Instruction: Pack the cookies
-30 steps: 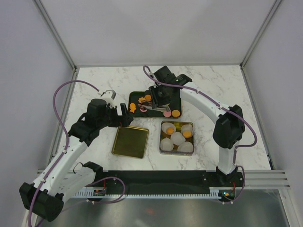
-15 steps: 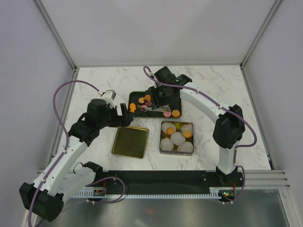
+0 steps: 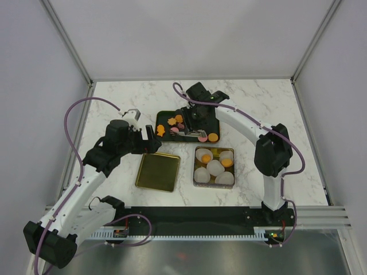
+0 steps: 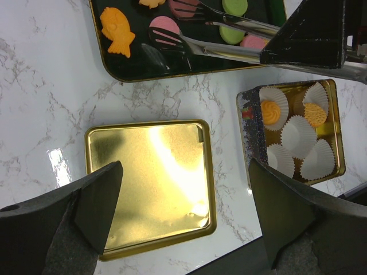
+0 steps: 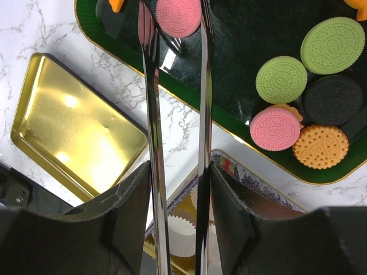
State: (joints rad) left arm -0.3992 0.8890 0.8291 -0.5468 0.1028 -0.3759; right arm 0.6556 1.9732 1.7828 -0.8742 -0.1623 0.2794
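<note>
The cookies [image 3: 184, 127] lie on a dark green tray [image 3: 165, 116]: an orange fish [image 4: 117, 31], pink rounds [image 5: 275, 128], green rounds [image 5: 332, 44] and an orange round [image 5: 320, 146]. My right gripper [image 5: 178, 177] is part open around a pair of metal tongs [image 5: 150, 114] whose arms reach over the tray. One pink cookie [image 5: 178, 16] sits between the tong tips. My left gripper [image 4: 186, 206] is open with nothing between its fingers, hovering above a gold lid [image 4: 149, 183]. Two orange cookies [image 4: 270, 112] rest in paper cups inside a gold tin [image 4: 243, 137].
The tin [image 3: 198, 150] stands right of the lid [image 3: 157, 171], both near the front of the marble table. White paper cups [image 3: 215, 167] fill most of the tin. A dark round cookie [image 5: 333, 100] lies among the green and pink ones.
The right gripper's jaws have eased wider and the tong arms have spread apart over the tray. The left arm has not moved.
</note>
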